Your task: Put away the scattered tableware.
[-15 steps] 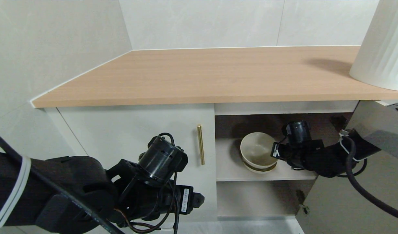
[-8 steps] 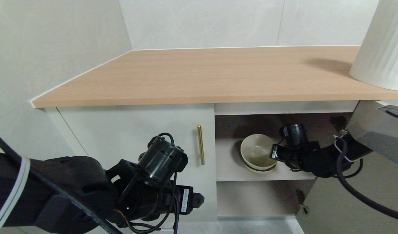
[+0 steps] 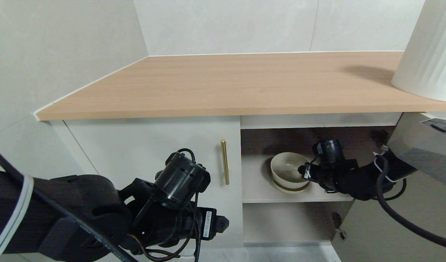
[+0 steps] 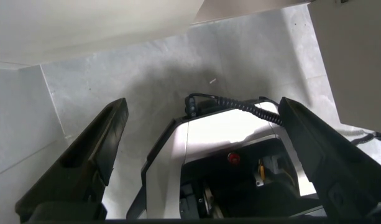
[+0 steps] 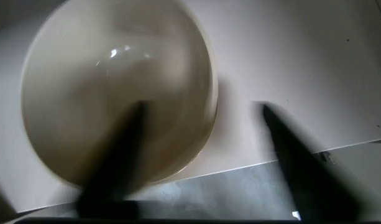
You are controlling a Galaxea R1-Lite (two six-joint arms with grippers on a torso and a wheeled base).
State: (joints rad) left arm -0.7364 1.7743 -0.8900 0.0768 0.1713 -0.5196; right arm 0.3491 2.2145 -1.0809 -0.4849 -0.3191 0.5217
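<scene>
A cream bowl (image 3: 286,170) sits upright on the cabinet's upper shelf (image 3: 257,189), on top of a dish with an olive rim (image 3: 289,188). My right gripper (image 3: 302,171) is inside the cabinet at the bowl's right rim. In the right wrist view the bowl (image 5: 109,81) lies under my right gripper (image 5: 201,107), which is open. One finger (image 5: 115,162) is over the bowl's inside and the other finger (image 5: 296,162) is outside it. My left gripper (image 4: 202,102) hangs open and holds nothing, low in front of the closed left door.
A wooden countertop (image 3: 223,83) spans above the cabinet, with a white ribbed vessel (image 3: 426,54) at its right end. The left door has a brass handle (image 3: 225,166). The right door (image 3: 419,145) stands swung open. The lower shelf (image 3: 292,222) is bare.
The bowl has gone from tilted toward me to level on the dish. My right gripper has shifted slightly left and down with it. The left arm has not moved.
</scene>
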